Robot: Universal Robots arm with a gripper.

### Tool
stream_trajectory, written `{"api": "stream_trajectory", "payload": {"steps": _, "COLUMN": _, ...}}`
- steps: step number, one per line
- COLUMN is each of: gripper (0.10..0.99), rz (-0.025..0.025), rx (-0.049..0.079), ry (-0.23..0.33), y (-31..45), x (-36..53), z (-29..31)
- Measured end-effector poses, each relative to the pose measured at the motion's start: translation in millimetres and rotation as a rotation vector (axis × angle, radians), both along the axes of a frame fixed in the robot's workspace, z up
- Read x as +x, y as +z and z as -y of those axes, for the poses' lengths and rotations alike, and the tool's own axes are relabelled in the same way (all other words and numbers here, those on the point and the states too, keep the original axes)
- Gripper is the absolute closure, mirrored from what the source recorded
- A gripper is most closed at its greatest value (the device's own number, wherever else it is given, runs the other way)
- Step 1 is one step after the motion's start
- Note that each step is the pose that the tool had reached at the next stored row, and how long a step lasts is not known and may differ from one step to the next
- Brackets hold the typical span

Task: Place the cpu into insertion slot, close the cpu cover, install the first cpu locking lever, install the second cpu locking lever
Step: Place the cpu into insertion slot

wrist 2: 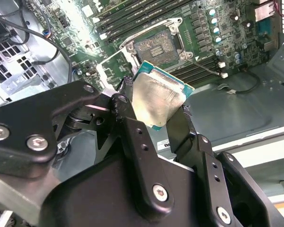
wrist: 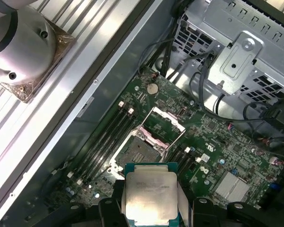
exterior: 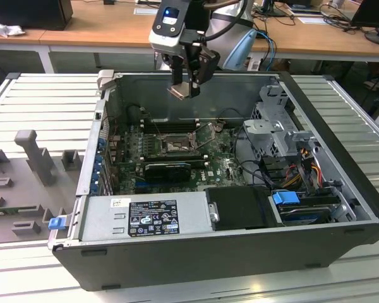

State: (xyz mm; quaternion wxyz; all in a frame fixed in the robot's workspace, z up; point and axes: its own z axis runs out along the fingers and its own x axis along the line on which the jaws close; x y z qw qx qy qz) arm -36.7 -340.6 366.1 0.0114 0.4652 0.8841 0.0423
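The black pincer (wrist 2: 156, 101) clamps the silvery chip (wrist 2: 162, 94) by two opposite edges, tilted, above the green circuit board (wrist 2: 229, 45). The square socket (wrist 2: 157, 47) lies uncovered beyond it, well apart.

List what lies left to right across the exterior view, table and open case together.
Grey moulded fixture on the table → blue latch at the case corner → insertion slot → metal drive cage. The gripper, shut on the cpu, hangs over the slot, so it is left out.
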Motion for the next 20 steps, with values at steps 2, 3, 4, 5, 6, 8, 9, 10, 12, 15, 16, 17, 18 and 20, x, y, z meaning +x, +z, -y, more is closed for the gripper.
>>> {"api": "stream_trajectory", "payload": {"steps": 2, "gripper": 0.561, "rz": 0.0, "rx": 0.0, "ry": -0.012, "y": 0.0, "x": 0.0, "z": 0.0}}
{"api": "stream_trajectory", "payload": {"steps": 3, "gripper": 0.561, "rz": 0.0, "rx": 0.0, "ry": -0.017, "y": 0.0, "x": 0.0, "z": 0.0}}
{"api": "stream_trajectory", "payload": {"steps": 4, "gripper": 0.561, "rz": -0.0001, "rx": 0.0, "ry": -0.024, "y": 0.0, "x": 0.0, "z": 0.0}}
{"api": "stream_trajectory", "payload": {"steps": 5, "gripper": 0.561, "rz": 0.0, "rx": 0.0, "ry": -0.029, "y": 0.0, "x": 0.0, "z": 0.0}}
{"api": "stream_trajectory", "payload": {"steps": 6, "gripper": 0.561, "rz": 0.0, "rx": 0.0, "ry": -0.033, "y": 0.0, "x": 0.0, "z": 0.0}}
{"api": "stream_trajectory", "payload": {"steps": 8, "gripper": 0.561, "rz": 0.0, "rx": 0.0, "ry": -0.05, "y": 0.0, "x": 0.0, "z": 0.0}}
{"api": "stream_trajectory", "payload": {"steps": 9, "gripper": 0.561, "rz": 0.0, "rx": 0.0, "ry": -0.054, "y": 0.0, "x": 0.0, "z": 0.0}}
{"api": "stream_trajectory", "payload": {"steps": 10, "gripper": 0.561, "rz": 0.0, "rx": 0.0, "ry": -0.059, "y": 0.0, "x": 0.0, "z": 0.0}}
{"api": "stream_trajectory", "payload": {"steps": 12, "gripper": 0.561, "rz": 0.0, "rx": 0.0, "ry": -0.067, "y": 0.0, "x": 0.0, "z": 0.0}}
{"api": "stream_trajectory", "payload": {"steps": 15, "gripper": 0.561, "rz": 0.0, "rx": 0.0, "ry": -0.084, "y": 0.0, "x": 0.0, "z": 0.0}}
{"api": "stream_trajectory", "payload": {"steps": 16, "gripper": 0.561, "rz": 0.0, "rx": 0.0, "ry": -0.089, "y": 0.0, "x": 0.0, "z": 0.0}}
{"api": "stream_trajectory", "payload": {"steps": 17, "gripper": 0.561, "rz": 0.0, "rx": 0.0, "ry": -0.095, "y": 0.0, "x": 0.0, "z": 0.0}}
{"api": "stream_trajectory", "payload": {"steps": 18, "gripper": 0.561, "rz": 0.0, "rx": 0.0, "ry": -0.104, "y": 0.0, "x": 0.0, "z": 0.0}}
{"api": "stream_trajectory", "payload": {"steps": 20, "gripper": 0.561, "rz": 0.0, "rx": 0.0, "ry": -0.12, "y": 0.0, "x": 0.0, "z": 0.0}}
